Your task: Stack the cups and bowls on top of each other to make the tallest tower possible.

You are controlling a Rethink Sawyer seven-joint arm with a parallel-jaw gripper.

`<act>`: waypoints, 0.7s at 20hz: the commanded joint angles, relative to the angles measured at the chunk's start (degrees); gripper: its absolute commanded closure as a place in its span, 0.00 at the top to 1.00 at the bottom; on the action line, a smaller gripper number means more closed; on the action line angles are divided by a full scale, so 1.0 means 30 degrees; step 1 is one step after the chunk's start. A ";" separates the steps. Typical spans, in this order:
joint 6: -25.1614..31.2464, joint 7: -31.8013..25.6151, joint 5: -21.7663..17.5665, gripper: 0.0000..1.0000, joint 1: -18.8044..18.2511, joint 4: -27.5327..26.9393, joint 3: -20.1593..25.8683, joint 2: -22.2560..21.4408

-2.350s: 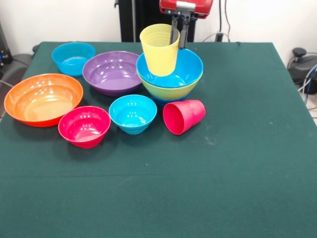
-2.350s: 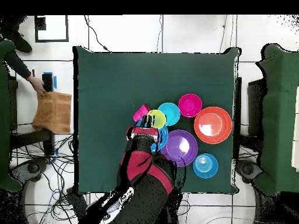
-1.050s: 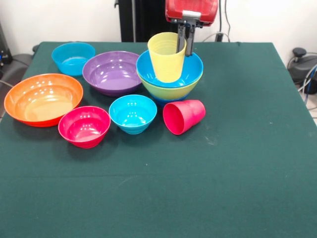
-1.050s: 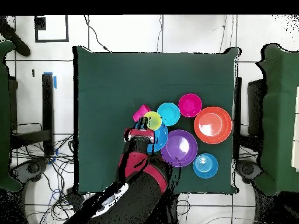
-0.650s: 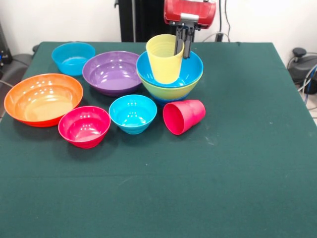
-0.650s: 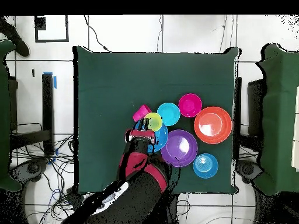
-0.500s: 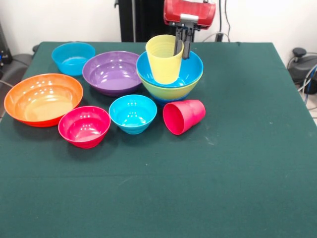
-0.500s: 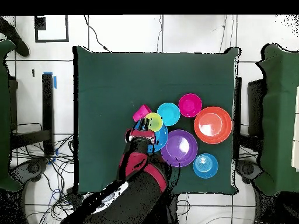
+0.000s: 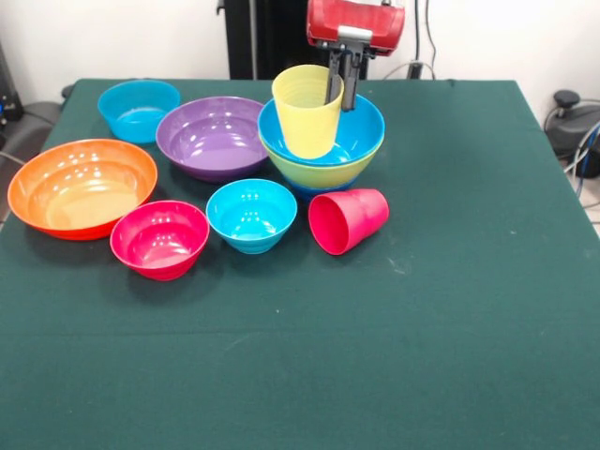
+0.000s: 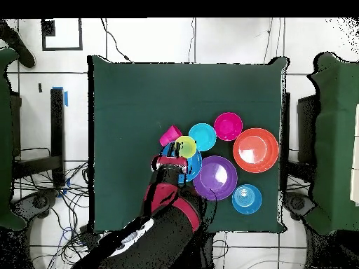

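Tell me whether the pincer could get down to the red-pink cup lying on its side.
Probably not yet: the pincer is shut on the yellow cup's rim. Otherwise the red-pink cup lies uncovered beside the stack, with open cloth to one side.

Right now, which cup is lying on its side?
The red-pink cup, tipped over on the table with its mouth facing the small cyan bowl. The yellow cup is held above the bright blue bowl, gripper on its rim.

A dark green cloth-covered surface (image 9: 450, 281) holds the items. Below the claw (image 9: 339, 89) stands a stack of bowls (image 9: 323, 164). Beside it rest a purple bowl (image 9: 212, 137), a cyan bowl (image 9: 139, 109), an orange bowl (image 9: 82, 187), a pink-red bowl (image 9: 159, 238), another cyan bowl (image 9: 251, 215) and a toppled red-pink cup (image 9: 348, 220).
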 commanded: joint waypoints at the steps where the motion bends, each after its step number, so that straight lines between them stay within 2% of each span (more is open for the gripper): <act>1: -0.1065 -0.0041 0.0964 0.00 0.0218 0.0600 0.1345 0.0782; 14: -0.1262 -0.0096 0.1447 0.00 0.0554 0.0715 0.1237 0.1124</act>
